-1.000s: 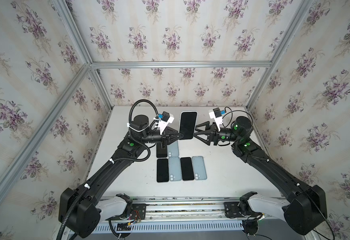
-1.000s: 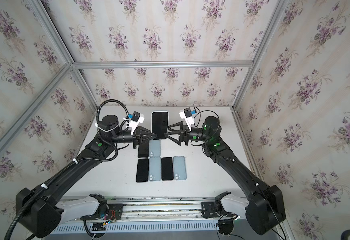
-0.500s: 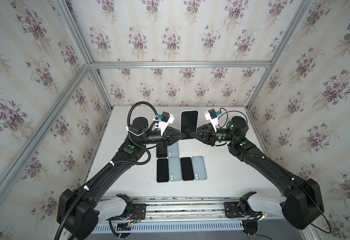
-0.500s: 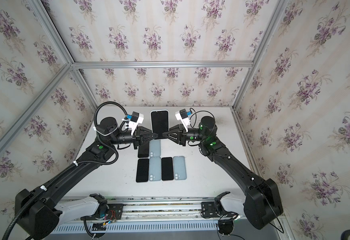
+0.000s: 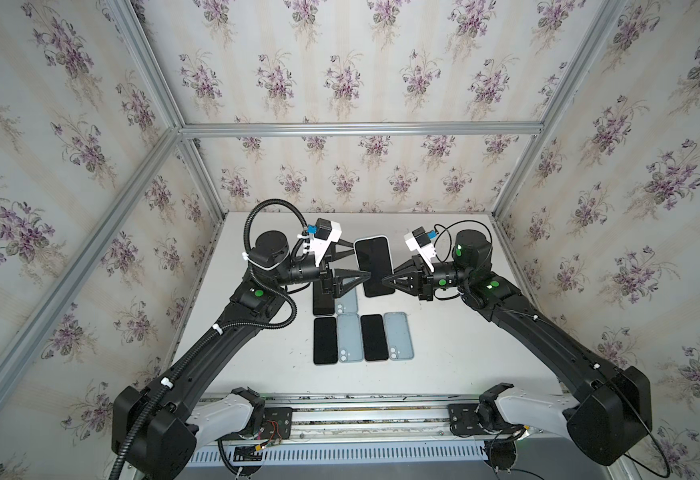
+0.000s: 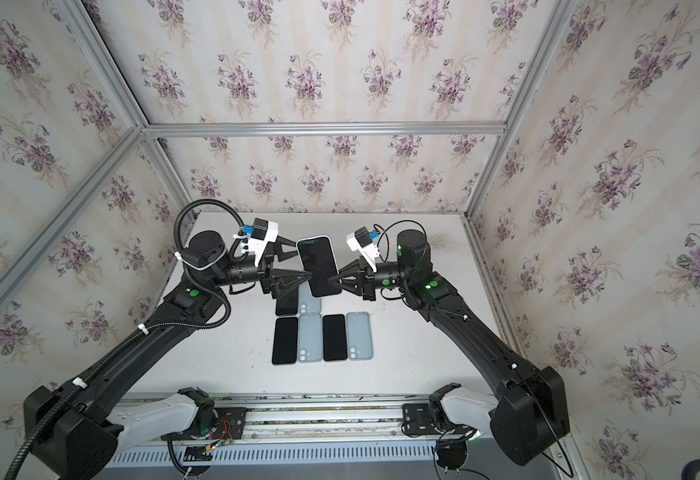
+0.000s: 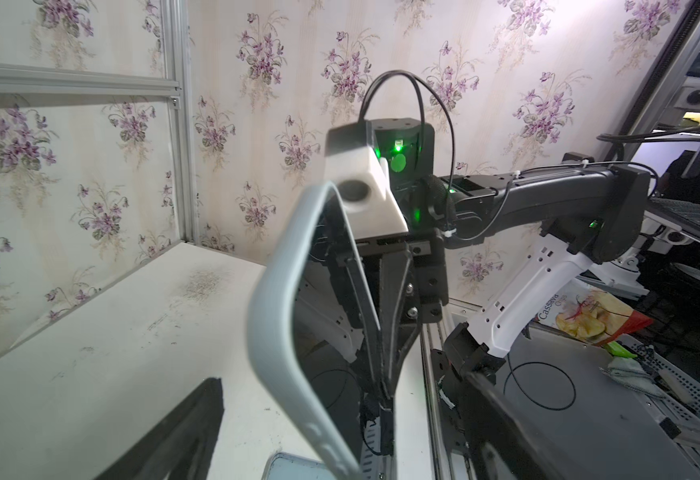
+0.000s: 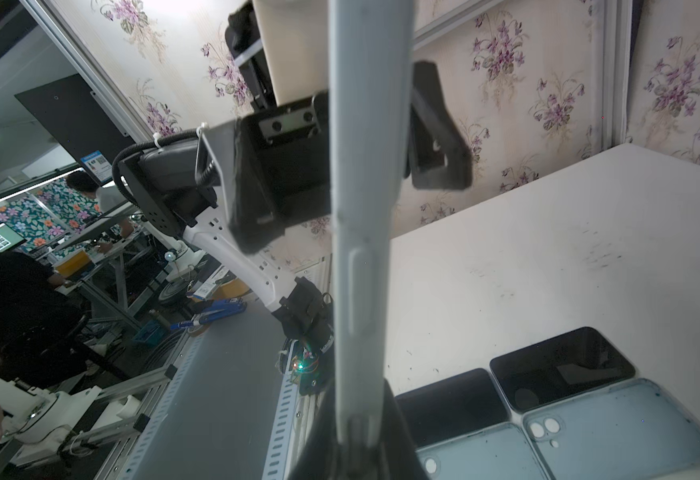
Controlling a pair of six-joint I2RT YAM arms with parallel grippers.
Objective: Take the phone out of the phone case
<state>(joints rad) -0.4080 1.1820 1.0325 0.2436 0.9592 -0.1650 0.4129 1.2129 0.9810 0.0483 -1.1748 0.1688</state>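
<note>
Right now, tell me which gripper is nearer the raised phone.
Right. The right gripper is shut on one edge of the phone, holding it up; the left gripper stands open around the opposite edge, not gripping.

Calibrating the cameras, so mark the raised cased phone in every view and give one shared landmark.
Top view: cased phone centre, between the arms.
Top view: cased phone centre, between the arms.
Left wrist: its grey edge, close up, mid-frame.
Right wrist: its grey edge, close up, mid-frame.
Shared landmark: white table.
</note>
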